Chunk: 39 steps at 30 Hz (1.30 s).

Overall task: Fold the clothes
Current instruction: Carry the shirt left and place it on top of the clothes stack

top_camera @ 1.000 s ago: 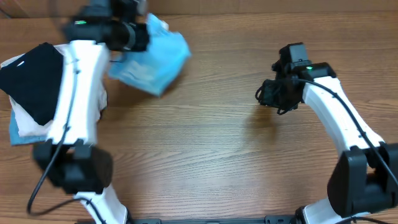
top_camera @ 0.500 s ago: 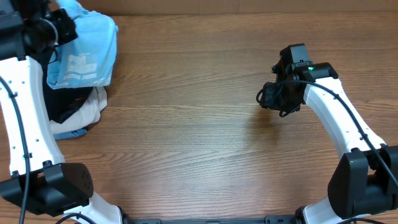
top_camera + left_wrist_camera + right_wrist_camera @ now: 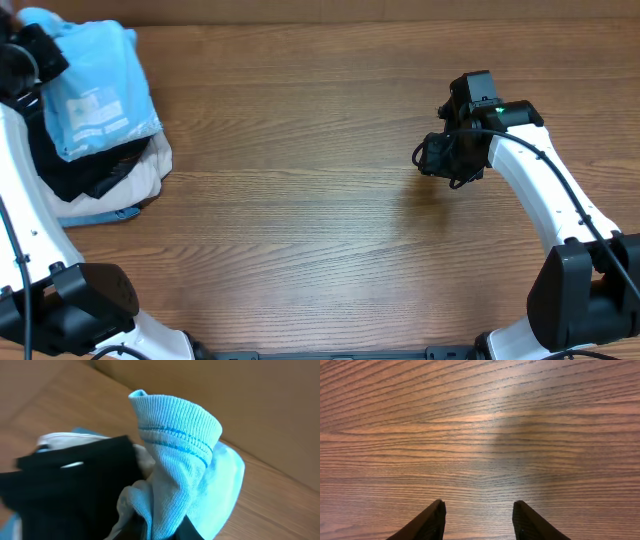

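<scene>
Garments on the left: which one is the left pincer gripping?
The sky-blue T-shirt with printed lettering, on top; the black garment and cream garment under it lie free.

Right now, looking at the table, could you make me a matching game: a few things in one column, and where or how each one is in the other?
Things
1. sky-blue T-shirt
2. black garment
3. cream garment
4. right gripper

Place or state
A. open, holding nothing, over the wooden table
B. underneath the black one, at the table's left edge
C. pinched by the left gripper, over the pile
D. lying on top of the cream one

Pairs: 1-C, 2-D, 3-B, 4-A
</scene>
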Motion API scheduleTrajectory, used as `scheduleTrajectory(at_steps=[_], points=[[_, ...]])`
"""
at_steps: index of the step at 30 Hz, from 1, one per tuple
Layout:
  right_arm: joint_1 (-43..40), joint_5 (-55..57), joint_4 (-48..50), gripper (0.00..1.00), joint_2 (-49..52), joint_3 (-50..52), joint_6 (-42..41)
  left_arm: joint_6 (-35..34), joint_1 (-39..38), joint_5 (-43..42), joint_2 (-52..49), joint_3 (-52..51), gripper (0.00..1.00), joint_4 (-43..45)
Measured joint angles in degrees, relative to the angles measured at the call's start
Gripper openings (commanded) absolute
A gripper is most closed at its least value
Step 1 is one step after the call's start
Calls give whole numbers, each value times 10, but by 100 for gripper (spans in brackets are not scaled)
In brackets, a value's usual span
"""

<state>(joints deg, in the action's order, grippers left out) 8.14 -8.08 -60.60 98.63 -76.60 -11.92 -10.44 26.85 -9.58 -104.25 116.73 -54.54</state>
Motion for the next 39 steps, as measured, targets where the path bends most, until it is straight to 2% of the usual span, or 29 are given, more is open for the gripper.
scheduleTrajectory(at_steps=[1, 4, 17, 18, 19, 20, 21, 31, 34, 39], points=[[0, 0, 0, 58, 0, 0, -1, 0, 5, 7, 0, 0, 11, 0], [0, 0, -1, 63, 0, 0, 1, 0, 20, 22, -5, 0, 10, 1], [0, 0, -16, 64, 0, 0, 2, 0, 98, 45, -117, 0, 11, 25], [0, 0, -16, 64, 0, 0, 2, 0, 103, 46, -122, 0, 27, 28], [0, 0, -16, 64, 0, 0, 2, 0, 107, 46, -127, 0, 55, 31], [0, 0, -16, 64, 0, 0, 2, -1, 111, 47, -132, 0, 89, 33], [0, 0, -16, 64, 0, 0, 2, -1, 115, 48, -137, 0, 100, 35], [0, 0, -20, 65, 0, 0, 2, -30, 157, 30, -154, 1, 100, 35], [0, 0, -20, 70, 0, 0, 2, -32, 163, 10, -153, 6, 100, 35], [0, 0, -19, 86, 0, 0, 1, -28, 154, -37, -109, 8, 100, 36]])
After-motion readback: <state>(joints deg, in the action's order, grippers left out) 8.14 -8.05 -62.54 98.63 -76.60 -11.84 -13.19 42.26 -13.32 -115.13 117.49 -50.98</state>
